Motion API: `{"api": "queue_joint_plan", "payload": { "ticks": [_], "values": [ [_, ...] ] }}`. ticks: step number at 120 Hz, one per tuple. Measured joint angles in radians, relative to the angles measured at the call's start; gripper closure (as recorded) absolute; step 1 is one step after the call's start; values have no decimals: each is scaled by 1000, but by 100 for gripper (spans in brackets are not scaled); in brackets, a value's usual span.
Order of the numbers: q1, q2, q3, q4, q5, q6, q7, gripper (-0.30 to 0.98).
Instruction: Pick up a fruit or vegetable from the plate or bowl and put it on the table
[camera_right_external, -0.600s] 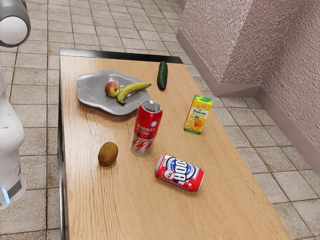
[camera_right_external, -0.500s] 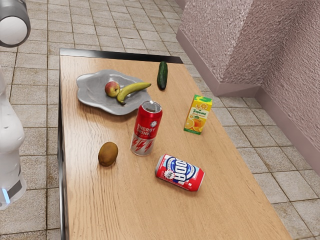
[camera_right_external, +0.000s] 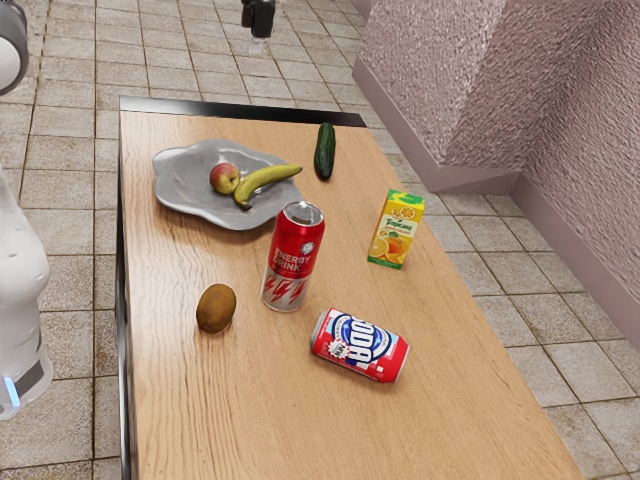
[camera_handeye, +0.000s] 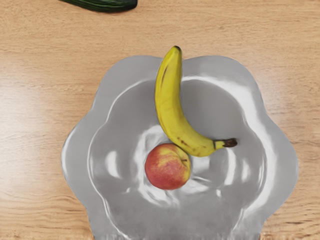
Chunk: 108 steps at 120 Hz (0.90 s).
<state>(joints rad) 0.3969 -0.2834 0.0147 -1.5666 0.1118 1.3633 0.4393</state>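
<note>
At the top of the exterior view my gripper (camera_right_external: 258, 45) hangs high above the table, and whether it is open or shut cannot be told. Below it, a grey scalloped plate (camera_right_external: 187, 195) bears a red-yellow apple (camera_right_external: 225, 179) and a yellow banana (camera_right_external: 266, 183). The wrist view looks down on the plate (camera_handeye: 77, 160), where the apple (camera_handeye: 167, 167) touches the banana (camera_handeye: 170, 107) near its stem end. The banana's other tip reaches over the rim.
A cucumber (camera_right_external: 324, 152) lies beside the plate. An upright energy drink can (camera_right_external: 293, 257) stands near it, with a juice box (camera_right_external: 396, 229), a kiwi (camera_right_external: 216, 308) and a lying soda can (camera_right_external: 360, 346) elsewhere on the wooden table (camera_right_external: 270, 410).
My gripper has come into the exterior view at its top edge, and the arm segment at upper left has shifted slightly toward the exterior view's left. The things on the table have stayed still.
</note>
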Motion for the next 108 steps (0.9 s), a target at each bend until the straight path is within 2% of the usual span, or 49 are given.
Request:
{"api": "queue_joint_plan", "payload": {
  "ticks": [13, 32, 69, 108],
  "values": [
    [-1, -91, -12, -254, -39, 118, -14, 2],
    [4, -78, -5, -434, -76, 291, -31, 2],
    [7, 20, 25, -581, -109, 508, -55, 2],
    [4, 106, 39, -596, -124, 627, -70, 3]
  ]
}}
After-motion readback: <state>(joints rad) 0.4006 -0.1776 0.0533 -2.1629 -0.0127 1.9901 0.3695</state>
